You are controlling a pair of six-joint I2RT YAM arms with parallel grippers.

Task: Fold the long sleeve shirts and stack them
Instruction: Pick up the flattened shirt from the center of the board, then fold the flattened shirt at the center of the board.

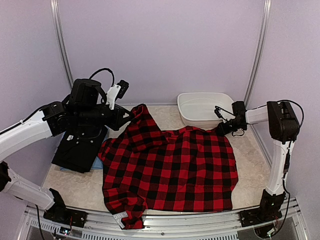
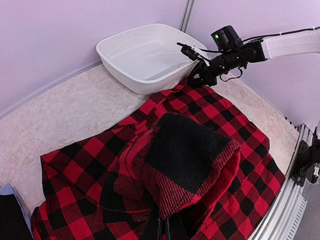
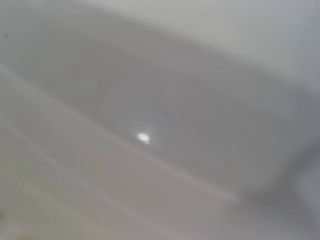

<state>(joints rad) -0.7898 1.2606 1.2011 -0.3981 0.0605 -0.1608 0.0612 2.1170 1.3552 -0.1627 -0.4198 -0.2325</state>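
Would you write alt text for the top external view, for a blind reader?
A red-and-black checked flannel shirt lies spread over the table, the left gripper pinching its far left corner and the right gripper at its far right corner. A black shirt lies left; a white basin behind.

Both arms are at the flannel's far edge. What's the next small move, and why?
Probably lift the right gripper slightly to test its hold. It sits at the far right corner of the flannel shirt, beside the basin, but its grip isn't clear, while the left gripper is shut on the raised far left part. Both ends need holding before the far edge folds forward.
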